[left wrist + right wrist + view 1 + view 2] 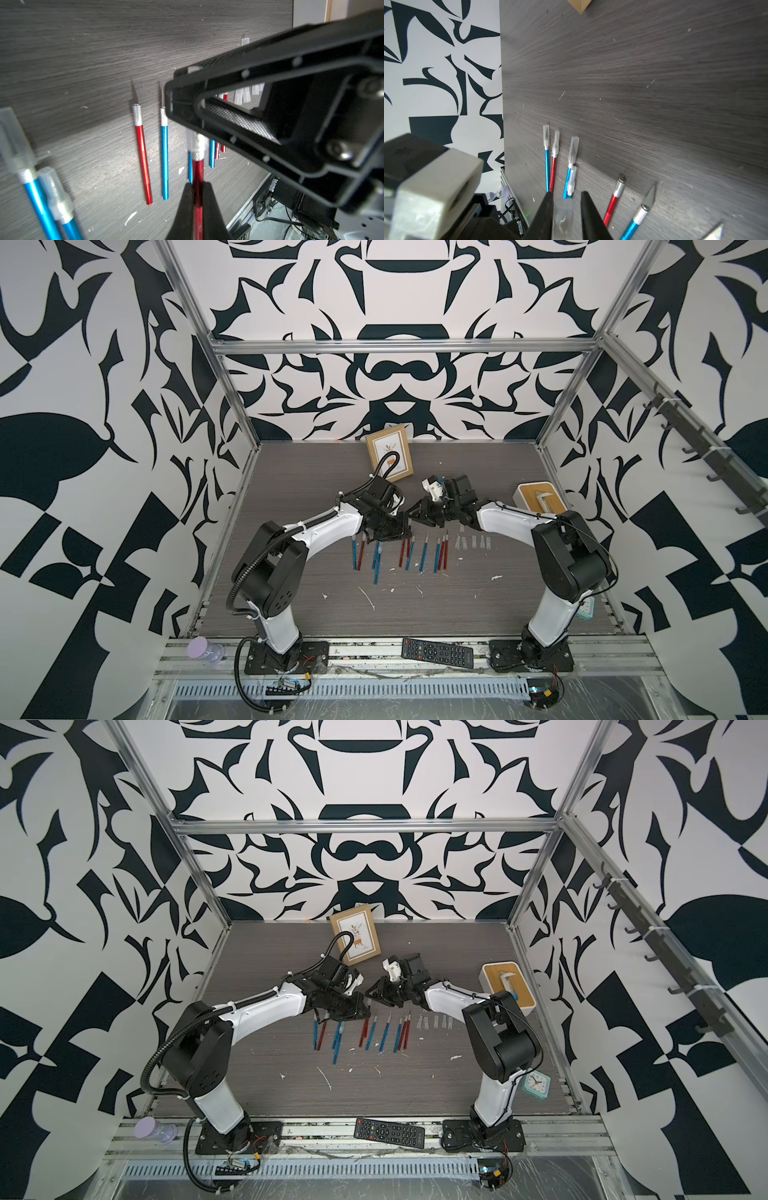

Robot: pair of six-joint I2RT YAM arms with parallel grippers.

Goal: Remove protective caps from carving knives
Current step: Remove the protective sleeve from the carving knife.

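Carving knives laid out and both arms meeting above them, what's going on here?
The left end effector is shut on a red-handled knife. The right end effector straddles that knife's translucent cap, with a small gap on one side, so the cap is not yet off. Several bare knives lie in the row, four capped knives wait at its left end, and loose caps lie near the right arm.

2 top views overlook the whole table [457, 601]; 2 wrist views skim it closely.
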